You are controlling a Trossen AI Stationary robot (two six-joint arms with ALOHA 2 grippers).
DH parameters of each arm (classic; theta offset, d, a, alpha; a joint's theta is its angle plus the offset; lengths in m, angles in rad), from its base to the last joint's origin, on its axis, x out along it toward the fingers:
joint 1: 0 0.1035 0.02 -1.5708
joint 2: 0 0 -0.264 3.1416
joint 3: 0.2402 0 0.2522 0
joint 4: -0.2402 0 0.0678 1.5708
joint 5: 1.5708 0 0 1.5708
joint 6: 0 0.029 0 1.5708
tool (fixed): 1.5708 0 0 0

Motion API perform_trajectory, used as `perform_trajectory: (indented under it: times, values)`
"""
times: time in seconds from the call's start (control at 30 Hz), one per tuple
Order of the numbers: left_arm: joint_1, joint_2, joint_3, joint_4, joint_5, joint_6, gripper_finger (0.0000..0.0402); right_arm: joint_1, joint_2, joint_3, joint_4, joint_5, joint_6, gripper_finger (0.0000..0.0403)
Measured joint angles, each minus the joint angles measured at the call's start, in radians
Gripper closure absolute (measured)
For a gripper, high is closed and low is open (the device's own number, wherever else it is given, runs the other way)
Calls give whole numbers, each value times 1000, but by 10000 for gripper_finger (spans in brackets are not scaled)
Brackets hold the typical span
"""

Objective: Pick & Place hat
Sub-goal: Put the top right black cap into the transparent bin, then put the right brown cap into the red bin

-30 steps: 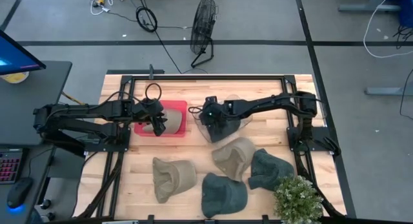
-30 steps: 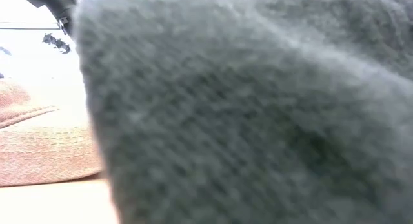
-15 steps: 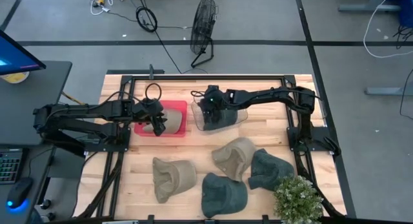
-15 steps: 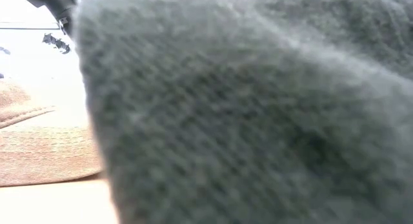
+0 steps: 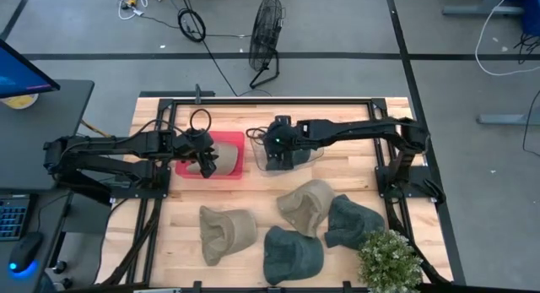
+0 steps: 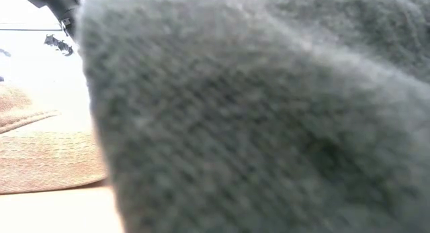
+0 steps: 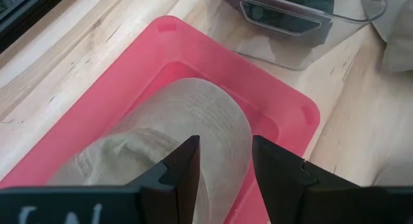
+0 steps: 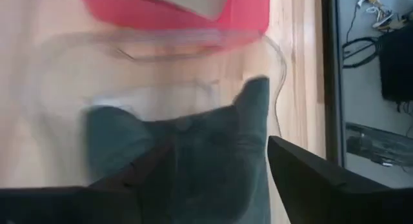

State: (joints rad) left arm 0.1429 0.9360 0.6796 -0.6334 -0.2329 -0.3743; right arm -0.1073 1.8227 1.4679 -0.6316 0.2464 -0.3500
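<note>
A tan hat (image 7: 193,114) lies in the red bin (image 7: 284,101) at the table's far left. My left gripper (image 7: 222,166) is open right above the hat's crown, one finger on either side of it. Beside the red bin stands a clear bin (image 5: 310,154), and a dark green hat (image 8: 193,146) lies in it. My right gripper (image 8: 216,159) hovers over that hat, open wide. In the high view my left gripper (image 5: 207,164) and my right gripper (image 5: 278,148) are on either side of the red bin's right wall. My left gripper's fingers (image 7: 184,166) come at the tan hat's crown from above, but I cannot tell whether they touch it. My right gripper's fingers (image 8: 303,172) stand on either side of the dark green hat from above. Its upturned flap (image 8: 255,101) rises between them. Whether they touch it I cannot tell.
Several more hats lie on the near half of the table: a tan one (image 5: 228,232), a dark green one (image 5: 293,252), another tan one (image 5: 305,204) and another dark green one (image 5: 353,221). A potted plant (image 5: 390,261) stands at the near right corner. Dark green cloth (image 6: 255,119) fills most of the low view.
My right gripper has gone a little toward the table's far edge over the clear bin, and it has opened above the dark green hat.
</note>
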Motion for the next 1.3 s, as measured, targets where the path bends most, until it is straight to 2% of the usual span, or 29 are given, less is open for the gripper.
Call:
perform_trajectory:
  times: [0.17, 0.33, 0.6, 0.93, 1.07, 1.3]
  values:
    - [-1, 0, 0, 1, 0, -8, 257, 95, -47, 83, -239, -6, 127, 158]
    - [-1, 0, 0, 1, 0, -8, 257, 173, -79, 110, -442, -75, 448, 158]
    - [-1, 0, 0, 1, 0, -8, 257, 318, -65, 72, -601, -128, 767, 158]
    - [-1, 0, 0, 1, 0, -8, 257, 360, -63, -113, -447, -97, 988, 158]
    - [-1, 0, 0, 4, 0, -8, 257, 359, -63, -197, -410, -97, 998, 158]
    - [-1, 0, 0, 59, 0, -6, 257, 358, -63, -325, -190, -104, 1008, 170]
